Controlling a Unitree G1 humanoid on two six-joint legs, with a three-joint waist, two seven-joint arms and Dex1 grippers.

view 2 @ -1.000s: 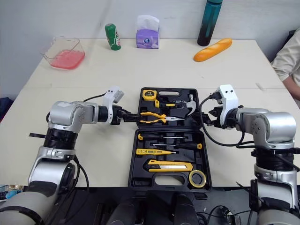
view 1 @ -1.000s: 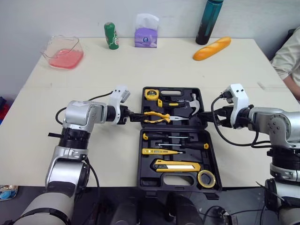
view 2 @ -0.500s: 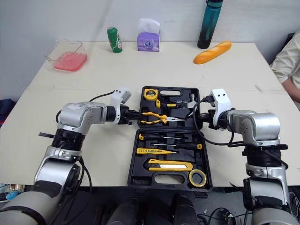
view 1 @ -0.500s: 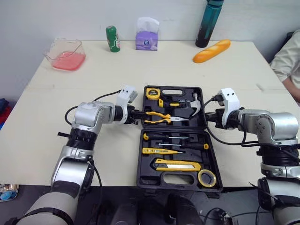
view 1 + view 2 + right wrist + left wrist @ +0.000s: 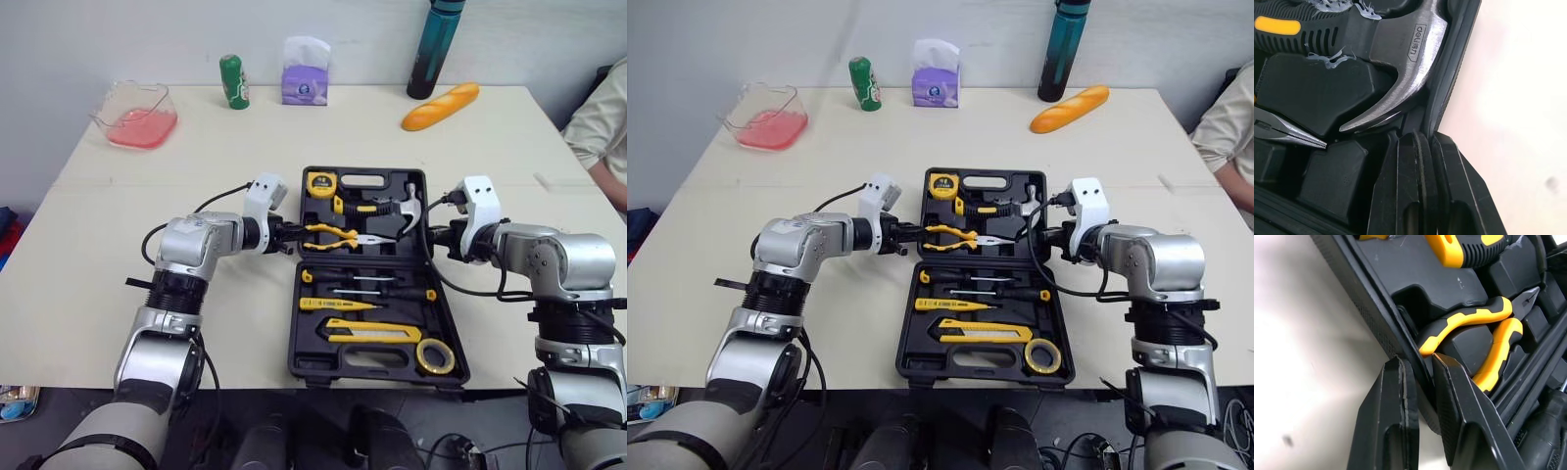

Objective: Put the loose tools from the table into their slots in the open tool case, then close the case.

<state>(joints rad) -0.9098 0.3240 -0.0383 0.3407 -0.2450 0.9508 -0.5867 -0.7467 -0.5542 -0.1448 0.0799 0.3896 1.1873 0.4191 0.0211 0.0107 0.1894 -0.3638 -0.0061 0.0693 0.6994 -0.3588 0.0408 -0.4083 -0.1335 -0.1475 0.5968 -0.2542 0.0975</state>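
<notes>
Left gripper [image 5: 1419,364] is clamped down on one side wall of the black plastic tool case [image 5: 372,358], with one finger [image 5: 1393,421] outside on the table side and the other inside the tray. Right next to that inner finger, the yellow-and-black handled pliers [image 5: 1488,340] are seated in their slot. Right gripper [image 5: 1426,138] is pinched onto the opposite wall of the same half, with just the rim caught between its fingers. Just beyond its tips, the steel claw hammer [image 5: 1405,73] is parked inside the case. So the case is open and just off the beige table [image 5: 147,196], held between the two grippers. In the other half, nearer than the grippers, a yellow utility knife [image 5: 370,333] and a yellow roll of tape [image 5: 434,355] are tucked in. Farther off than the left gripper, a yellow tape measure [image 5: 318,183] is slotted in the case's far corner.
</notes>
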